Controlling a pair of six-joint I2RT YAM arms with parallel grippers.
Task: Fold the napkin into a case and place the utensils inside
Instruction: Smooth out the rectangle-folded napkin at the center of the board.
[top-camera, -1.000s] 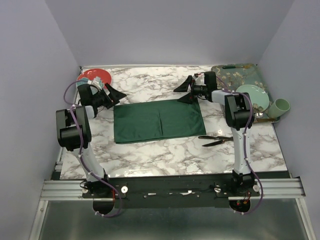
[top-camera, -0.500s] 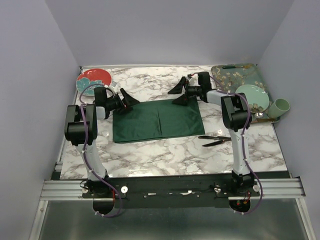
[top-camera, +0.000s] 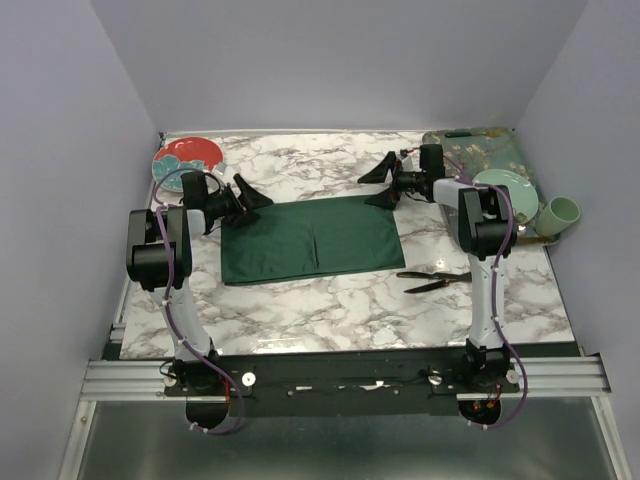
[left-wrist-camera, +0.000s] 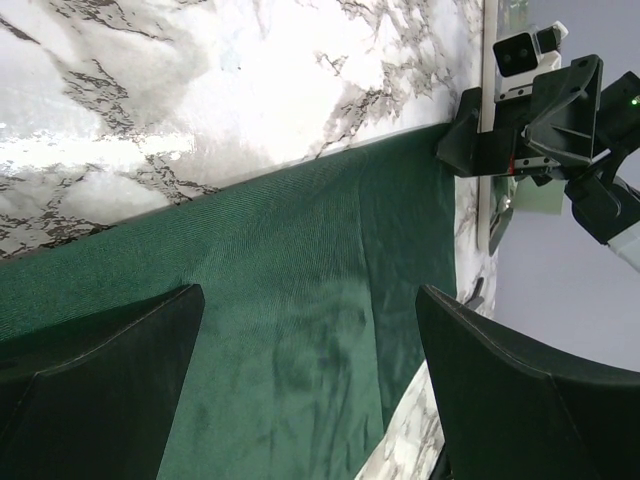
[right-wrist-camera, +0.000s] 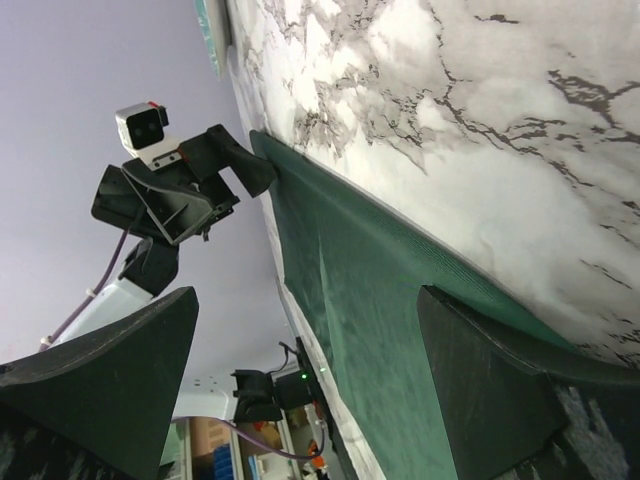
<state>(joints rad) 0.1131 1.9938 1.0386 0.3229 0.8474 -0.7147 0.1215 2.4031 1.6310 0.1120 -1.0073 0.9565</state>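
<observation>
Left fingers (top-camera: 252, 192) and right fingers (top-camera: 376, 174) have moved to far corners of napkin (top-camera: 310, 240); both wide, empty. Corner pinch likely next.

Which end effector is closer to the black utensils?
Right: the right end effector is at the far-right corner of the napkin, beyond the utensils; the left end effector is at its far-left corner.

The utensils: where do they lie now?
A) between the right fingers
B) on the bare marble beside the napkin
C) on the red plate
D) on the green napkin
B: the utensils rest on the marble table, clear of the napkin, off its near right corner.
</observation>
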